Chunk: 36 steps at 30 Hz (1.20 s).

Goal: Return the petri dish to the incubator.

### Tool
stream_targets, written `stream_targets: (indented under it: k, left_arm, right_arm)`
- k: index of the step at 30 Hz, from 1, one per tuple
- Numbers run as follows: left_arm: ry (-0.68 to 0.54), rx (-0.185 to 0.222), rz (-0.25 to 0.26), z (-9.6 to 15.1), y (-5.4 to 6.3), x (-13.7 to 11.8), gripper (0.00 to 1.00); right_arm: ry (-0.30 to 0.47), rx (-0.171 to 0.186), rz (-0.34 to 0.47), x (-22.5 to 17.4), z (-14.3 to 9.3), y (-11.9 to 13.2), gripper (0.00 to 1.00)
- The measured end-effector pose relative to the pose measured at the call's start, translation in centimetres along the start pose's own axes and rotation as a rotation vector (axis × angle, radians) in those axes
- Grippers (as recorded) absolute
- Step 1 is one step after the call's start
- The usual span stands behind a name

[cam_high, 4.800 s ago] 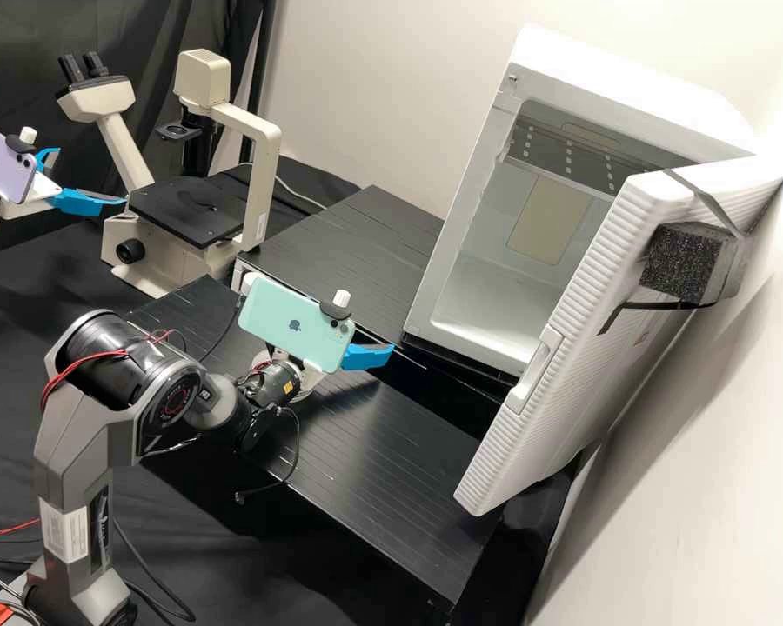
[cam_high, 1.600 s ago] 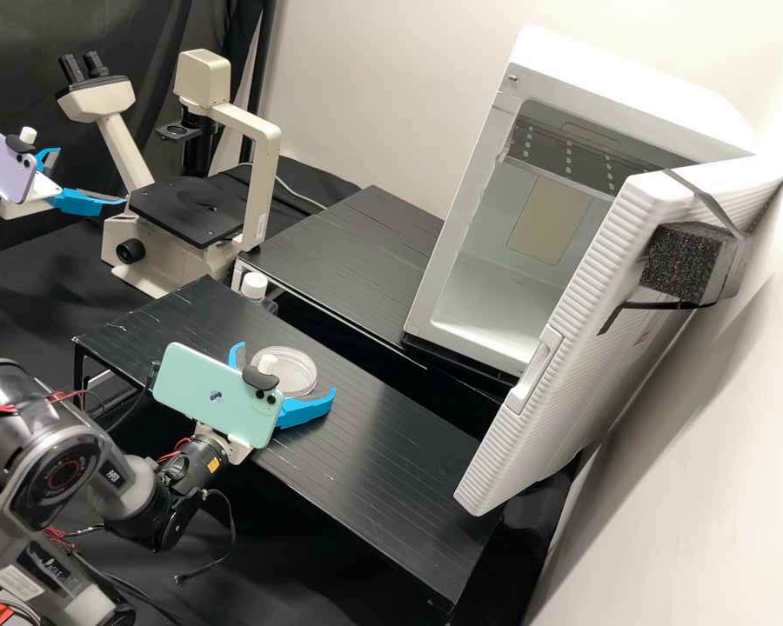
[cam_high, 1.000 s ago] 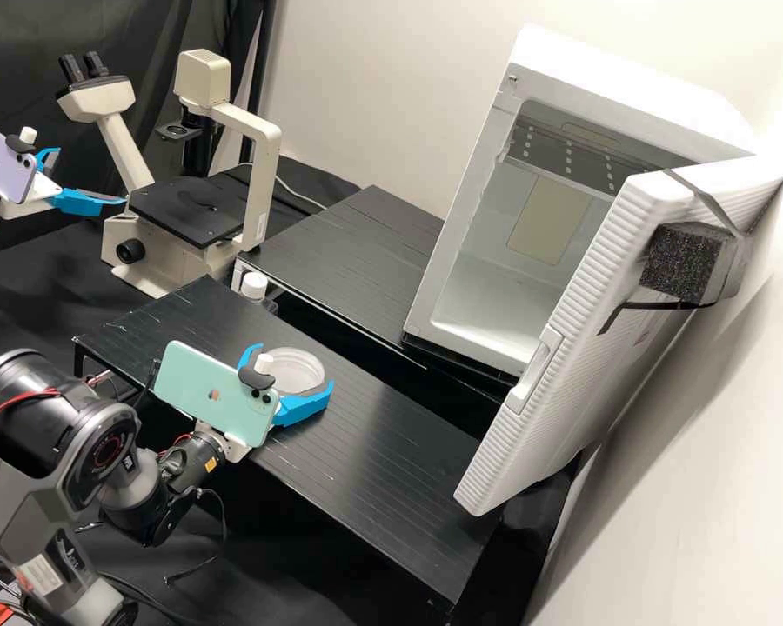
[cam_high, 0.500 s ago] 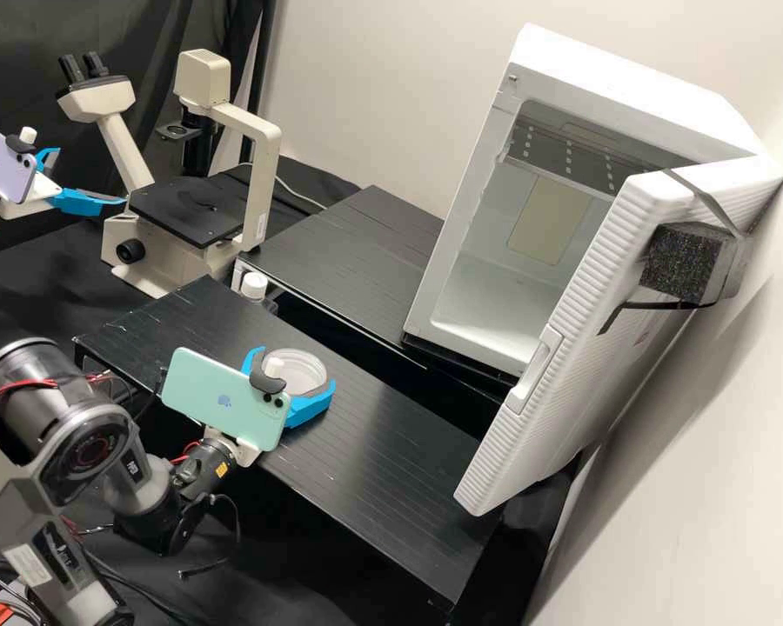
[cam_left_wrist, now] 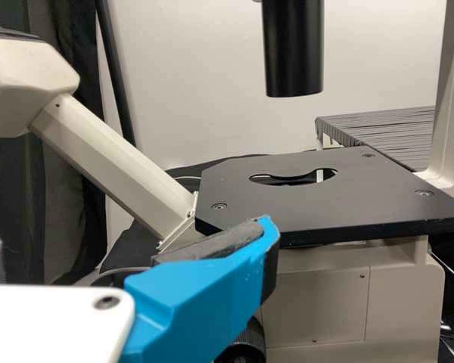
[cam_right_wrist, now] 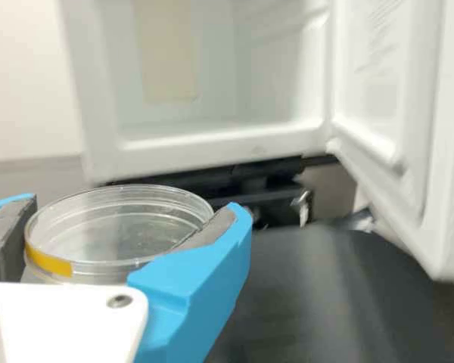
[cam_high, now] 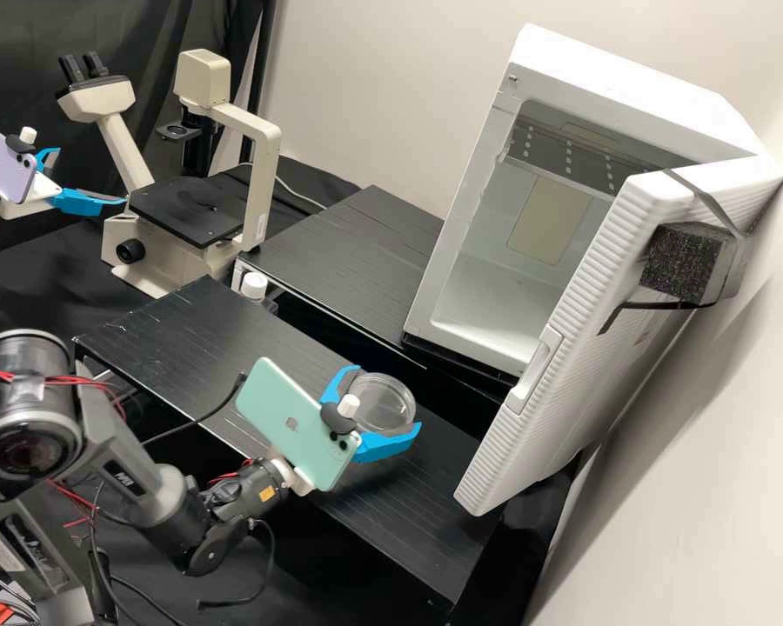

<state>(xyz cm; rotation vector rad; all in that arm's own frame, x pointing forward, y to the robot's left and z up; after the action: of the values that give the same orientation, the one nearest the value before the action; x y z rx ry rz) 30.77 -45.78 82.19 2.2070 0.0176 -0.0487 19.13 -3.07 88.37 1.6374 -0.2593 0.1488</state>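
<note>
Clear petri dish (cam_right_wrist: pixel 125 234) held in R hand (cam_high: pixel 386 398), btwn blue fingers (cam_high: pixel 383 447).

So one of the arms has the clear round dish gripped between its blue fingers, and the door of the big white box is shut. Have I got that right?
Not quite: the door is open. The high view shows straight into the incubator. The rest is right: the right tool holds the clear round dish between its blue fingers.
</note>
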Motion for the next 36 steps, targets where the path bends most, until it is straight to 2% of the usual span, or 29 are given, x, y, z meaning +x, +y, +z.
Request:
stream_targets:
  k: [5, 9, 12, 20, 24, 28, 34, 36]
  left_arm:
    - [0.000, 0.000, 0.000, 0.0, 0.0, 0.0, 1.00]
    - [0.000, 0.000, 0.000, 0.0, 0.0, 0.0, 1.00]
    - [0.000, 0.000, 0.000, 0.0, 0.0, 0.0, 1.00]
    - [0.000, 0.000, 0.000, 0.0, 0.0, 0.0, 1.00]
    - [0.000, 0.000, 0.000, 0.0, 0.0, 0.0, 1.00]
    - [0.000, 0.000, 0.000, 0.0, 0.0, 0.0, 1.00]
    - [0.000, 0.000, 0.000, 0.0, 0.0, 0.0, 1.00]
    - [0.000, 0.000, 0.000, 0.0, 0.0, 0.0, 1.00]
  right_arm:
    - [0.028, 0.017, 0.068, 4.3, -0.2, 1.2, 0.00]
    - [0.063, 0.003, 0.110, 7.5, -0.6, 1.7, 0.00]
    - [0.079, 0.010, 0.129, 9.8, -1.1, 1.9, 0.00]
    - [0.072, -0.042, 0.170, 15.9, -3.0, 2.4, 0.00]
    - [0.055, -0.083, 0.146, 19.0, -3.7, 2.2, 0.00]
    - [0.021, -0.097, 0.111, 21.5, -3.3, 1.7, 0.00]
    - [-0.052, -0.094, 0.055, 24.9, -1.9, 0.9, 0.00]
    - [-0.077, -0.074, 0.034, 25.7, -1.3, 0.5, 0.00]
